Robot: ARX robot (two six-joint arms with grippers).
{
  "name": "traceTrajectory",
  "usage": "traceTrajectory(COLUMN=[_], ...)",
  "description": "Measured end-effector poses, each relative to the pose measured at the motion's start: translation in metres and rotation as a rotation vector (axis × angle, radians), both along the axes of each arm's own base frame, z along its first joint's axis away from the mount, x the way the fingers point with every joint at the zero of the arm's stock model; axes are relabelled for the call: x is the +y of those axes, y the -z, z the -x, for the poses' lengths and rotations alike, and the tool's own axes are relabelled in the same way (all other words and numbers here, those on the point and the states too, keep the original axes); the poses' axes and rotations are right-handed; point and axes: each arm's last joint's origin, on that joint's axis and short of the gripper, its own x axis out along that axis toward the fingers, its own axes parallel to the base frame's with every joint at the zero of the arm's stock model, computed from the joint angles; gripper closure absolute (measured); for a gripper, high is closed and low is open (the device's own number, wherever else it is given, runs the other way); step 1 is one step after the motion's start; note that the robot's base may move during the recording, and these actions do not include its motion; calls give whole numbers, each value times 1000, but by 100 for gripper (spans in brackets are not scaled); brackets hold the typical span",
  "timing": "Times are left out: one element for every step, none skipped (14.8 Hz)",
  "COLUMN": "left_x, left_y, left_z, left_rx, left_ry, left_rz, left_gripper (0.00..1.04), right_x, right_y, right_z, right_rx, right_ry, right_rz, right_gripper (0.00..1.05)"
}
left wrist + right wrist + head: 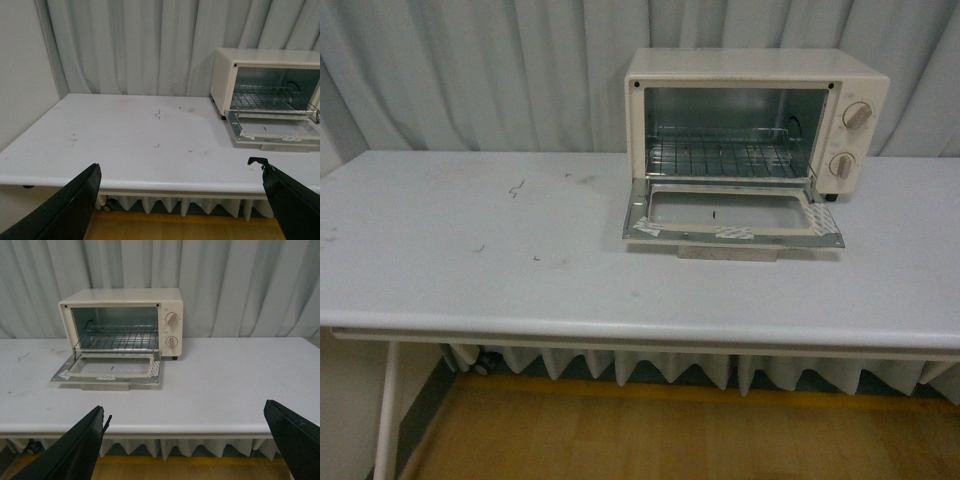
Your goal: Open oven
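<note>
Cream oven [756, 118] door lies flat, well back from table [520, 270] edge; both fingers wide.

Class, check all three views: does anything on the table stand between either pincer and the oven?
Nothing visible does. Bare table lies between the open left pincer, the open right pincer and the oven, whose door already hangs down.
</note>
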Motion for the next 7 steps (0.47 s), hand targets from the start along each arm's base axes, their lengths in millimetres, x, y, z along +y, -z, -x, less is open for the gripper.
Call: traceTrajectory(left_x=[0, 0, 0, 0, 0, 0, 0], left_y=[0, 0, 0, 0, 0, 0, 0], left_z=[0, 0, 0, 0, 0, 0, 0], left_rx=[0, 0, 0, -1, -1, -1, 0], left_ry=[0, 0, 0, 0, 0, 0, 0], left_rz=[0, 0, 0, 0, 0, 0, 0], left_gripper=[7, 7, 7, 7, 7, 7, 7], right_x=[0, 0, 0, 0, 0, 0, 0], right_y=[0, 0, 0, 0, 0, 0, 0], right_z=[0, 0, 0, 0, 0, 0, 0], right_rx=[0, 0, 0, 0, -1, -2, -3], right_ry=[0, 0, 0, 0, 0, 0, 0], right_rz=[0, 0, 0, 0, 0, 0, 0], right_gripper=[6, 6, 6, 6, 6, 6, 6])
